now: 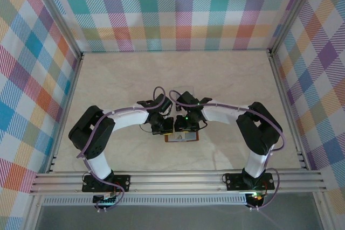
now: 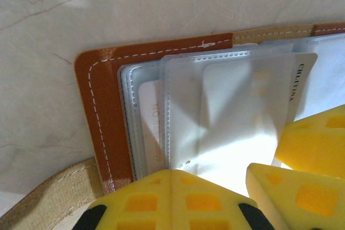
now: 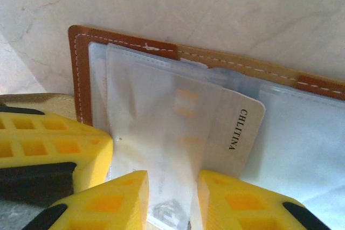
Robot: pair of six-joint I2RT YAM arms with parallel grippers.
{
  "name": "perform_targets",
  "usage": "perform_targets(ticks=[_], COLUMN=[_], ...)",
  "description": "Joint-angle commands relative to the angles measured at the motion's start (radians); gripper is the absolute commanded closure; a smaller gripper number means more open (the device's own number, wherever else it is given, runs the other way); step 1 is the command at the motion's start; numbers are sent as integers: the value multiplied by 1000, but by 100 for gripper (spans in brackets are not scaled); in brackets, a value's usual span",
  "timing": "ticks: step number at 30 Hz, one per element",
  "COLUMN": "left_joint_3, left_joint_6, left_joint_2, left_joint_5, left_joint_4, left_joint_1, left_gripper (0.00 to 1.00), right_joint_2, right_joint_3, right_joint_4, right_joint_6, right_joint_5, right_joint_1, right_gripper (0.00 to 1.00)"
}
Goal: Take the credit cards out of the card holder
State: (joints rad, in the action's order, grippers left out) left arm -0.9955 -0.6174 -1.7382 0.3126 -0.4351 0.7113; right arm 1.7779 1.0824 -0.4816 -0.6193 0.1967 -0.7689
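The card holder (image 1: 183, 137) lies open on the table between both arms, brown leather (image 2: 102, 111) with clear sleeves. A pale credit card (image 2: 302, 79) printed CHLITINA sticks halfway out of a sleeve (image 3: 240, 127). A second pale card (image 2: 151, 127) sits inside the left sleeve. My left gripper (image 2: 172, 179) is shut, its tips down on the sleeves' near edge. The right gripper (image 3: 171, 187) stands with its jaws apart, a raised clear sleeve in the gap and one finger (image 3: 237, 200) over the card's near end. In the top view the left gripper (image 1: 161, 127) and right gripper (image 1: 186, 126) nearly touch.
A tan strap (image 2: 48, 192) runs from the holder's near left corner. The pale marble table (image 1: 172, 74) stretches behind the holder, walled by plaid panels (image 1: 32, 79). Aluminium rails (image 1: 178, 179) cross the near edge by the arm bases.
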Motion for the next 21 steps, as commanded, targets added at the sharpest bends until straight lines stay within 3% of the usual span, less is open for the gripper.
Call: perform_targets(ticks=[1, 21], left_joint_3=[24, -85], left_joint_6=[-8, 1], left_joint_2=[-17, 10], left_joint_5=[-30, -29], left_joint_4=[-13, -76], left_joint_1=[10, 37], left_gripper=[98, 97], right_joint_2=[-34, -111], right_joint_3=[19, -105], right_joint_4=[-58, 83], right_joint_6=[15, -27], right_joint_5=[-25, 95], right_joint_1=[2, 55], right_gripper=[68, 71])
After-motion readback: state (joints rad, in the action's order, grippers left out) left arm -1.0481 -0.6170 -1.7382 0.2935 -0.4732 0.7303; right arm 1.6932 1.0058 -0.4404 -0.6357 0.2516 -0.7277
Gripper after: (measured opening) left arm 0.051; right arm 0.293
